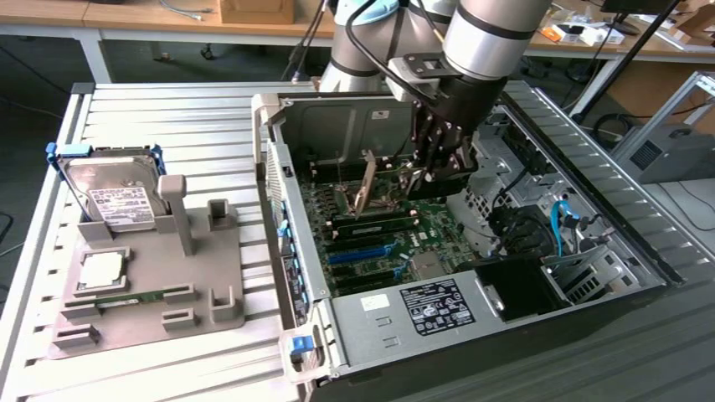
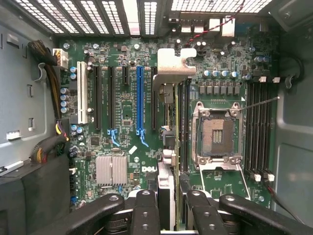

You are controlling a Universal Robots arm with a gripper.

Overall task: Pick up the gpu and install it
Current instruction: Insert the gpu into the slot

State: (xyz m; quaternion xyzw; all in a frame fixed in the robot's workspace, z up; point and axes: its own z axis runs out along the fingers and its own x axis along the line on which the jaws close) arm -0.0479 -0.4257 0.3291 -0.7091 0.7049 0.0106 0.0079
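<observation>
My gripper (image 1: 430, 174) reaches down into the open computer case (image 1: 293, 251), over the motherboard (image 1: 386, 243). It is shut on the gpu (image 2: 173, 68), a thin card seen edge-on between the black fingers (image 2: 146, 208), with its silver end bracket pointing toward the vented back wall of the case. In the exterior view the gpu (image 1: 367, 180) shows as a brownish upright strip just to the exterior view's left of the fingers. The card hangs over the black slots between the blue slot (image 2: 140, 98) and the processor socket (image 2: 215, 134). I cannot tell whether its edge touches a slot.
Beside the case, on the exterior view's left, a grey fixture (image 1: 167, 322) holds a silver hard drive (image 1: 112, 197), a processor chip (image 1: 100, 270) and a green RAM stick (image 1: 134, 298). Cable bundles (image 2: 46, 54) and the case walls close in around the board.
</observation>
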